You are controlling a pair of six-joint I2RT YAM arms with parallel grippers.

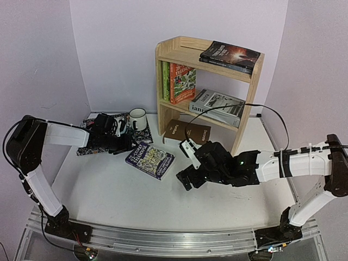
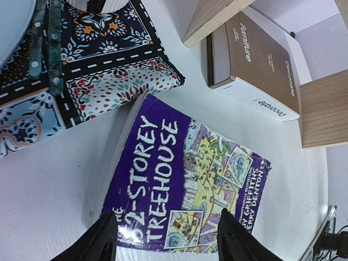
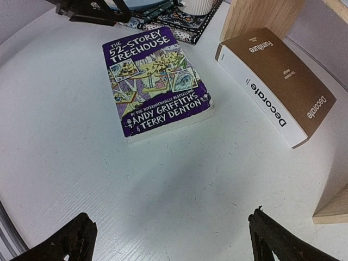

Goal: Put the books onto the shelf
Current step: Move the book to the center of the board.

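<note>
The pine shelf (image 1: 255,81) stands at the back. Two dark books (image 1: 229,56) lie on its top board. A green and an orange book (image 1: 179,82) stand on the lower board beside a flat grey one (image 1: 217,107). The brown "Decorate" book (image 1: 187,131) (image 3: 277,87) lies on the table under the shelf. A purple Treehouse paperback (image 1: 150,159) (image 2: 185,163) (image 3: 155,79) lies flat on the table. My left gripper (image 1: 126,147) (image 2: 168,244) hangs open over that paperback's title end. My right gripper (image 1: 187,166) (image 3: 171,244) is open wide over bare table, short of the paperback.
A patterned mat (image 1: 89,142) (image 2: 109,65) with a white mug (image 1: 137,118) and a plate (image 2: 11,22) lies at the left, right behind the paperback. The shelf's side panels (image 2: 209,19) (image 3: 261,16) stand on the table near "Decorate". White walls close in the back and sides.
</note>
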